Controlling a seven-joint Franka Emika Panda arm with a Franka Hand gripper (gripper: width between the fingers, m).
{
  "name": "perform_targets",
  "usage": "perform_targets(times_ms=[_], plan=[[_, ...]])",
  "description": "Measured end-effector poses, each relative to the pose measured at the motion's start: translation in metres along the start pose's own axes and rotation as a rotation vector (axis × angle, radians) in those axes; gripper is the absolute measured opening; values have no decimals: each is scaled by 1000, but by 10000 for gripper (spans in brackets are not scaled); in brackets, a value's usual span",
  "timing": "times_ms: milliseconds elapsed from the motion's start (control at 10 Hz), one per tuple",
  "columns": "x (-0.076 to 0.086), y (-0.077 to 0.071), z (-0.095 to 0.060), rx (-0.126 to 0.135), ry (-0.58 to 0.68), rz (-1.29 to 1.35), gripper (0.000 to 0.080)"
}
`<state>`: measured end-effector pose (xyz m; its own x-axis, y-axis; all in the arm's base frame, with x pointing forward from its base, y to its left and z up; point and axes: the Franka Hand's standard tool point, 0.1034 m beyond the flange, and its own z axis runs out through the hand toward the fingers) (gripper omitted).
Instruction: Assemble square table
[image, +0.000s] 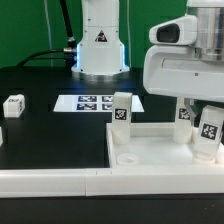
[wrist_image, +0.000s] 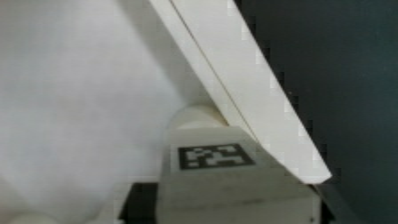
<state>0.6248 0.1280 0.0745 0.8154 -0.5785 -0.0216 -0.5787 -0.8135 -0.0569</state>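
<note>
The square table's white slab (image: 150, 146) lies at the exterior view's right, with a round socket near its front corner. One leg block (image: 121, 110) stands upright at its left corner and another (image: 184, 112) at the back right. My gripper (image: 207, 118) is shut on a third tagged leg block (image: 208, 136) and holds it upright at the slab's right side. In the wrist view this leg block (wrist_image: 215, 160) sits between my fingers (wrist_image: 164, 195), beside the slab's raised rim (wrist_image: 240, 95). A fourth leg block (image: 13, 106) lies on the table at the far left.
The marker board (image: 92, 102) lies flat behind the slab, in front of the robot base (image: 98, 45). The long white L-shaped border wall (image: 55, 176) runs along the front. The black table top (image: 50, 135) spreads to the left.
</note>
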Motion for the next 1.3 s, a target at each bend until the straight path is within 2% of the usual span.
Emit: perform_targets(times_ms=[300,400,500,700,1100,1200,1300], plan=[[0,0,0,8,-7,195,293],[3,2,0,23,-20,291,293],[8,4,1,52,-45,449,293],[11,9,3,136,-67,722,293],[10,5,4,140,-83,989,293],[10,5,4,140,-83,987,389],[8,6,4,129,-80,912,389]])
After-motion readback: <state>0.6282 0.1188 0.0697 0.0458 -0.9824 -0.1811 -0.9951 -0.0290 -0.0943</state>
